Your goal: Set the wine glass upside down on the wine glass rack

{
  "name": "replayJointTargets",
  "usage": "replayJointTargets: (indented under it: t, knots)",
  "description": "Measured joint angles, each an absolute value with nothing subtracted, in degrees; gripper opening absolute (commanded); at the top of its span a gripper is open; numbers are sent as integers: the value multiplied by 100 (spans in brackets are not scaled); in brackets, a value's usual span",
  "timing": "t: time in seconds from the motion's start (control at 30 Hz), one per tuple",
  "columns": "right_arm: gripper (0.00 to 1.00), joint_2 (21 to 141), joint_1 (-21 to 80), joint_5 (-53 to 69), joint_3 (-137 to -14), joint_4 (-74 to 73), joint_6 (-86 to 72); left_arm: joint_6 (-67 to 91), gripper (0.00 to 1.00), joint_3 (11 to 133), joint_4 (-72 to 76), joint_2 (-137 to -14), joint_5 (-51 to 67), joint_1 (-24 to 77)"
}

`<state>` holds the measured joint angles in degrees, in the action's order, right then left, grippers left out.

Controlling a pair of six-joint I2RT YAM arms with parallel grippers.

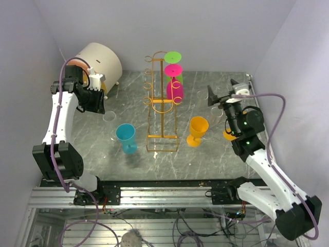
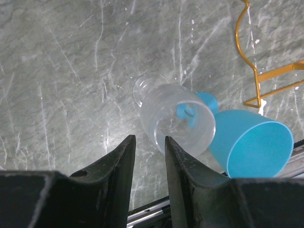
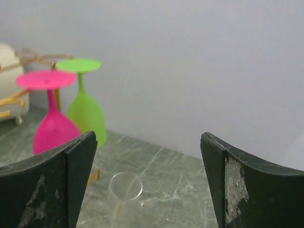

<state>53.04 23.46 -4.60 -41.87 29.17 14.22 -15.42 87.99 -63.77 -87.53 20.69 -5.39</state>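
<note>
Bright, even light; faint soft shadows on the bench (image 1: pixel 205 149), white glare patches in the left wrist view, right wrist foreground soft.

Tabletop (image 1: pixel 216 149): grey marble-look w/ thin white veins, slightly glossy, some glare patches in left wrist view. Walls (image 1: pixel 216 31): plain pale lilac-white, closing in back, left and right sides. Near edge: silver slotted aluminium rail frame (image 1: pixel 154 198). Light even, shadows soft.

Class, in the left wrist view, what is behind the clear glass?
The blue wine glass: its stem shows through the clear glass, its foot peeks out beside it. Part of that foot is covered, so whether they touch cannot be told.
</note>
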Motion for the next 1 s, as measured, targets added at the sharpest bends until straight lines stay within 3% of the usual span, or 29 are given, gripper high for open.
replayJointTargets:
  t: [0.13, 0.43, 0.53, 0.63, 0.77, 1.0]
  knots:
    - [93, 4842, 2344, -972, -4493, 2657, 1022, -1498, 42, 8667, -6267, -8755, 1929, -434]
    - [93, 4235, 2346, -926, -4869, 1898, 427, -1459, 39, 8646, -6145, -8840, 1811, -237]
    - [99, 4189, 2346, -733, -4978, 1514, 185, -1457, 38, 8567, -6069, -8901, 1682, -202]
    - [100, 4167, 2346, -447, -5096, 1146, -126, -1457, 29, 8405, -6034, -8938, 1542, -152]
    - [100, 4025, 2346, -128, -5196, 657, -464, -1452, 9, 8305, -5979, -8949, 1404, -106]
    - [100, 3822, 2346, 178, -5452, 82, -825, -1472, 7, 8318, -5975, -8925, 1214, -14]
